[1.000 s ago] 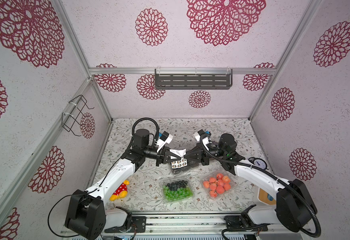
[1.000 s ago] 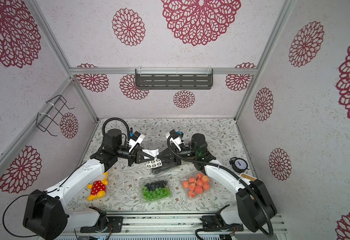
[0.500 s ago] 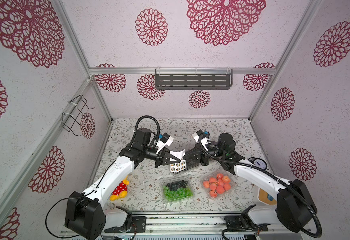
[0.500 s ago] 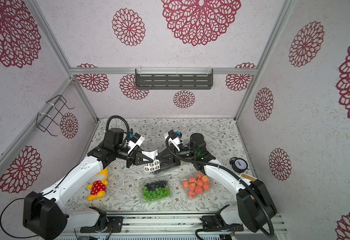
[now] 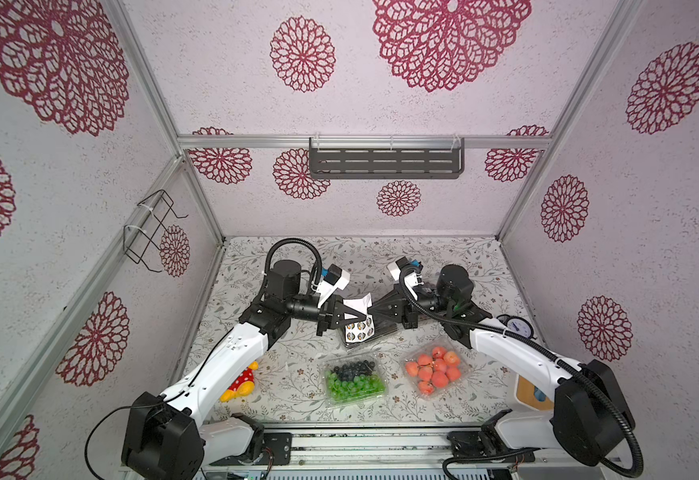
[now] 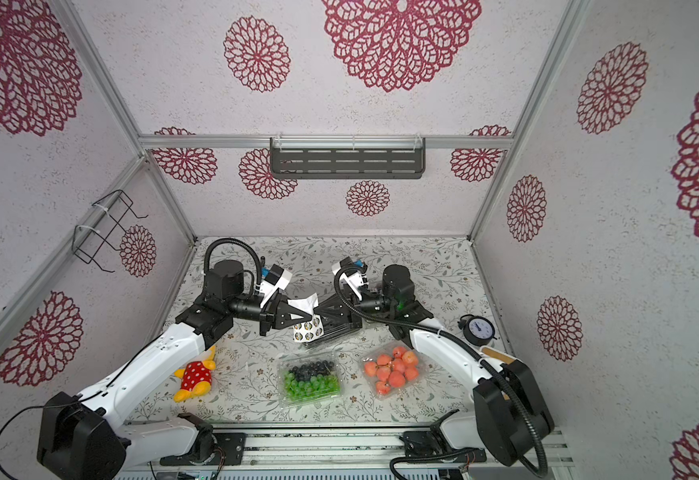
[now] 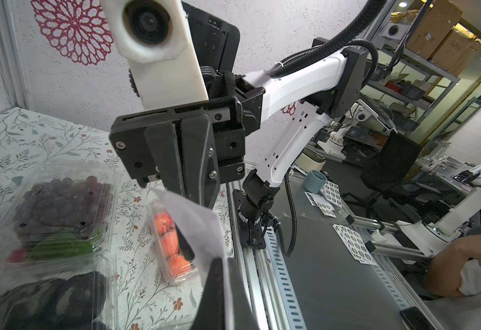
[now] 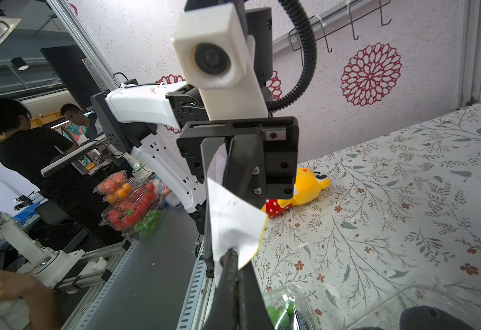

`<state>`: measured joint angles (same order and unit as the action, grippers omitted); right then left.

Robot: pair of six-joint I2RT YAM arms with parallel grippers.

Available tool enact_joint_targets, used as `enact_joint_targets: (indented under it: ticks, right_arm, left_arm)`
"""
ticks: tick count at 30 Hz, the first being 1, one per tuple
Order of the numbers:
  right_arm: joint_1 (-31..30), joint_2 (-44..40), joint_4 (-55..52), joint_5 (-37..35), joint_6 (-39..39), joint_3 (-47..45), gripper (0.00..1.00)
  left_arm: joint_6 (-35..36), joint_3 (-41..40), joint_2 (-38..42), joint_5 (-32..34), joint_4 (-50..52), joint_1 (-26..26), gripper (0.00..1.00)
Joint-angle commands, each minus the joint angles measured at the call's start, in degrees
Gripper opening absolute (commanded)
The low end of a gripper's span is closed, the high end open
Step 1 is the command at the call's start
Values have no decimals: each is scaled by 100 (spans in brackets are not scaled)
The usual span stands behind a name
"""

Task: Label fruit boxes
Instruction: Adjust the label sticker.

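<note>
The left arm (image 5: 231, 353) and the right arm (image 5: 505, 340) are reaching in over the middle of the table (image 5: 456, 257), and the left gripper (image 5: 350, 316) and the right gripper (image 5: 379, 312) are meeting almost tip to tip above it. Between them the white sticker sheet (image 5: 359, 330) is hanging in the air — its upper part is curling upward, and its lower part is showing rows of round stickers. The left gripper is clamping the sheet, its jaws pressed together on the paper, as the left wrist view is showing plainly; the right gripper is likewise pinching a corner of the sticker sheet, jaws together.

The green-and-blue box (image 5: 354, 380) is sitting on the table near the front edge, and the orange-red box (image 5: 434, 372) is lying beside it toward the right arm, with a gap between them. The black-fruit box (image 7: 42, 300) and the dark purple box (image 7: 62, 205) are sitting under the grippers — from above they are mostly hiding beneath the arms and the sheet, while the left wrist view is showing them just beside each other. Whether the sheet's lower edge is touching the box under it I cannot tell. A yellow plush toy (image 5: 242, 380) in a red spotted dress is lying beside the left arm, and a round gauge (image 5: 516, 328) is sitting near the right arm
</note>
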<state>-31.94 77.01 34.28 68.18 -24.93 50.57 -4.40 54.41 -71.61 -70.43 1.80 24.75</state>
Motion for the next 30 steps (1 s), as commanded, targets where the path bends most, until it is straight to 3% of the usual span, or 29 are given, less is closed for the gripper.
enact_joint_targets:
  ticks: [1,5,8,10,13,25,30]
  right_arm:
    - [-42,-217,85,315,198,13,0]
    - [-74,-205,583,432,-103,-133,0]
    - [-84,-210,808,473,-262,-179,0]
    - [-76,-230,583,430,-121,-139,0]
    - [-66,-239,146,359,185,-40,0]
    - [-67,-349,167,299,148,-26,0]
    - [-99,-341,159,340,149,-42,0]
  left_arm:
    - [-110,-26,139,-33,-427,-48,0]
    - [-95,-47,39,-200,-434,-76,9]
    - [-102,-53,-10,-188,-453,-74,10]
    - [-113,-50,-10,-186,-456,-74,18]
    - [-122,-63,84,-194,-429,-80,19]
    - [-219,-204,180,-25,-400,-97,23]
    - [-193,-118,106,-58,-347,-100,16]
